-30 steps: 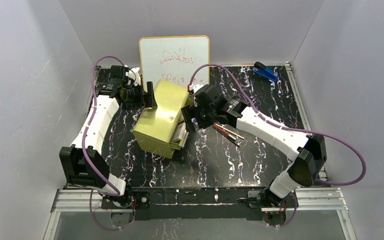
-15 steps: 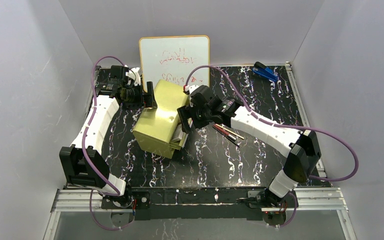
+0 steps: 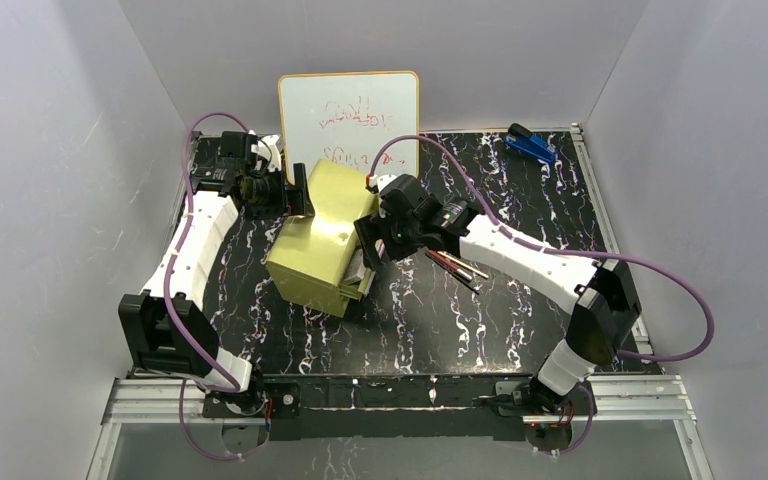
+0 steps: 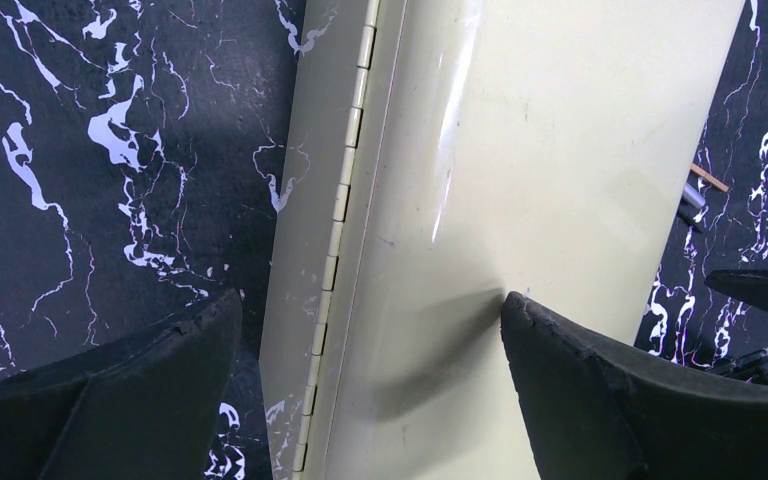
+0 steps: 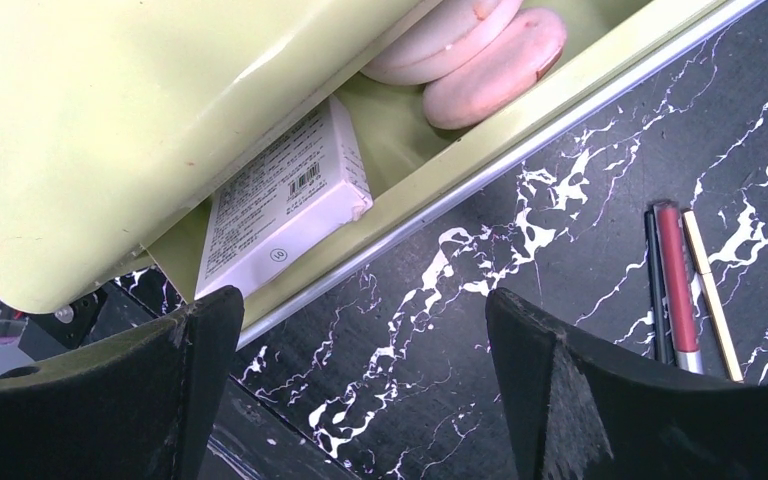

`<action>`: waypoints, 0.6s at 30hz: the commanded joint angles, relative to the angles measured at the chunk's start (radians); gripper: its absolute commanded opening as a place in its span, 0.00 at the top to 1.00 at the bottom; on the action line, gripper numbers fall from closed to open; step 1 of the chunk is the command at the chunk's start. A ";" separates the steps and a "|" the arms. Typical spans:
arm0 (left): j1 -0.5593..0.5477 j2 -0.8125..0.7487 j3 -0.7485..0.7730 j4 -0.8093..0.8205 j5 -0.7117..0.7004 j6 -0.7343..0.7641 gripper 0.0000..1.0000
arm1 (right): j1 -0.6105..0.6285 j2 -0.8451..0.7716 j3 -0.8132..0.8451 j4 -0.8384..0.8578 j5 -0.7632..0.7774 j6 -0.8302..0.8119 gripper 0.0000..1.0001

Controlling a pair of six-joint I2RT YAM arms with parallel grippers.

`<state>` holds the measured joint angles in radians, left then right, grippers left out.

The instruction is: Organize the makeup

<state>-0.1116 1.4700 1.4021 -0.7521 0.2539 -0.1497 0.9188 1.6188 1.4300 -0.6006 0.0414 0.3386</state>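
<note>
— How do the jaws stand?
— The right gripper [image 5: 360, 300] gapes wide and holds nothing, hovering over the box's [image 3: 310, 265] front rim. The left gripper [image 4: 365, 320] is also spread wide, straddling the half-raised lid [image 4: 520, 150] by its hinge [image 4: 345, 180]; it does not grip.
— Room to move?
— There is bare table [image 3: 520, 310] beside the rim.
— The makeup?
— Inside the box lie a white packet [image 5: 280, 200], a larger disc [image 5: 440, 35] and a smaller disc [image 5: 495, 65]. The dark-red stick [image 5: 678, 285] lies outside, slanted to the rim.

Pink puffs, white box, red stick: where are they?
pink puffs [image 5: 495, 65], right wrist view, the front puff's side.
white box [image 5: 265, 200], right wrist view, its printed face.
red stick [image 5: 677, 288], right wrist view, middle of shaft.
</note>
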 commanded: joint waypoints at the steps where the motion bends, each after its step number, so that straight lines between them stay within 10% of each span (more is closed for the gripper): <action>1: 0.000 -0.025 -0.023 -0.048 -0.038 0.024 0.02 | 0.008 0.007 -0.008 0.036 -0.012 0.003 0.01; 18: 0.000 -0.019 -0.023 -0.044 -0.041 0.025 0.02 | 0.016 0.039 -0.005 0.058 -0.016 0.013 0.01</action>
<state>-0.1116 1.4681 1.3998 -0.7490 0.2539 -0.1493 0.9283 1.6405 1.4239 -0.5781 0.0376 0.3424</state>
